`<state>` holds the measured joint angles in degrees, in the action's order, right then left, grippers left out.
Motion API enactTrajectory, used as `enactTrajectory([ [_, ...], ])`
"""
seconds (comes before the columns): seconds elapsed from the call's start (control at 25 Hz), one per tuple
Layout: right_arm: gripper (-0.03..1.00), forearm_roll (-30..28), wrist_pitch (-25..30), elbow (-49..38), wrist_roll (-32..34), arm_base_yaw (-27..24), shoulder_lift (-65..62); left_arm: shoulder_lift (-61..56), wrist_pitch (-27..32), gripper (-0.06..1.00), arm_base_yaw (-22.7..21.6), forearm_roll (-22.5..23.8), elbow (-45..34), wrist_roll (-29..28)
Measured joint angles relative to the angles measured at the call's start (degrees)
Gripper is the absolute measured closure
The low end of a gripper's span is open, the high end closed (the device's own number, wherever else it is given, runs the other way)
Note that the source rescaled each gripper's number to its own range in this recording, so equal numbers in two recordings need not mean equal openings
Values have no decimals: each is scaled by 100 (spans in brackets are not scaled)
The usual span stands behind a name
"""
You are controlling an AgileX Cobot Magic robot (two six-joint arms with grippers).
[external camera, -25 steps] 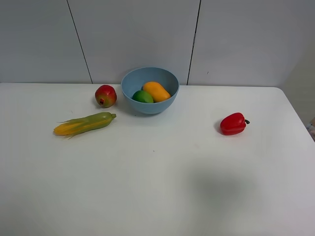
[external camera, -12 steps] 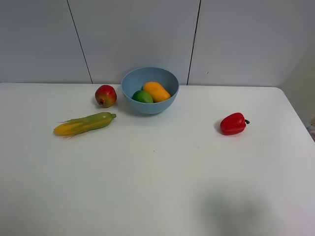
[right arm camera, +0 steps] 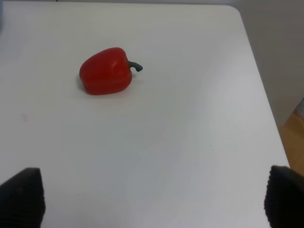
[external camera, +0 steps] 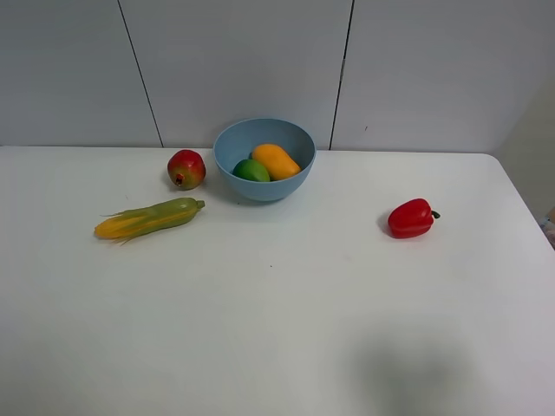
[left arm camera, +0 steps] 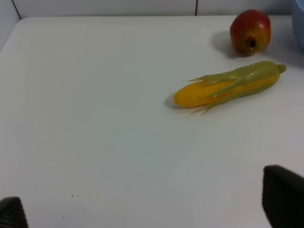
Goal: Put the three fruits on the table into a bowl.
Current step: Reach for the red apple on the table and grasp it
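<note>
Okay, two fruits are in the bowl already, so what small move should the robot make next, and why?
Probably send the left claw, open and empty, forward toward the red round fruit. The mango and lime already lie in the bowl. This one sits on the table just left of the bowl, on the left arm's side, beyond the corn.

The table [external camera: 260, 329] is plain white, matt and smooth, with hardly any sheen. The light-blue bowl [external camera: 264, 189] looks like glossy plastic. Inside it the mango [external camera: 276, 161] has a smooth satin skin and the lime [external camera: 251, 171] shines. The pomegranate [external camera: 186, 168], at nine o'clock from the bowl, is glossy. The corn cob [external camera: 149, 217] looks waxy with a ridged husk, and the pepper [external camera: 410, 217] is slick and shiny.
</note>
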<state>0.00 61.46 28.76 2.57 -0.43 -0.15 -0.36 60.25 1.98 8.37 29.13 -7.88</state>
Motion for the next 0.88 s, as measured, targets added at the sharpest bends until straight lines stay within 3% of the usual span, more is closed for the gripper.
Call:
enactTrajectory([
  [0.88, 20, 0, 0, 0, -1, 0, 0, 0, 0, -6, 0, 0, 0, 0],
])
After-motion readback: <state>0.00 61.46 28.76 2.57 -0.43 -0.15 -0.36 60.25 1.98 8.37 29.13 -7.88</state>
